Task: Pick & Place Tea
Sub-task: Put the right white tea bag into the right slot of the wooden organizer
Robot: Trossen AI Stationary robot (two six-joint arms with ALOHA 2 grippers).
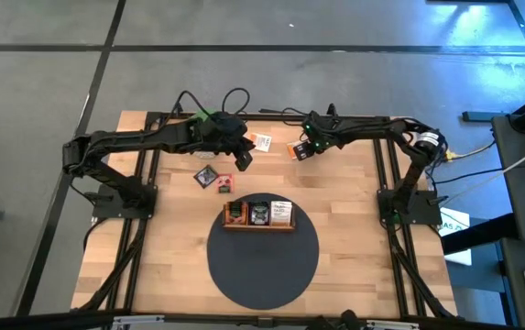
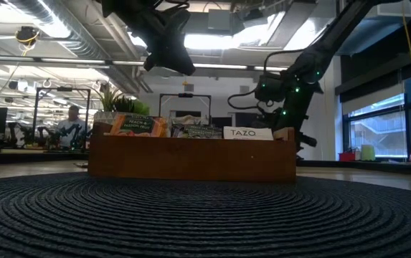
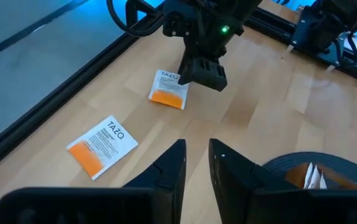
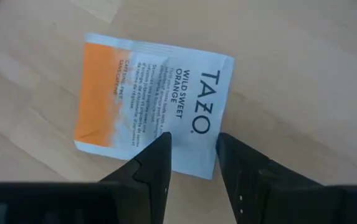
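From overhead, my left gripper (image 1: 241, 158) is just a dark blob, so I can't make out the fingers. The packets in the tray (image 1: 258, 226) are too small to read there. In the low view my arms run off the top edge.

Two white-orange tea packets (image 3: 103, 145) (image 3: 169, 90) lie flat on the desk at upper centre of the high view. A dark packet (image 1: 206, 175) and a red one (image 1: 224, 184) lie lower left of them. More packets (image 1: 257, 213) stand in the tray.

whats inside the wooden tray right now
The wooden tray holds tea packets in all three parts: orange, dark green, white TAZO. Its wall hides how many.
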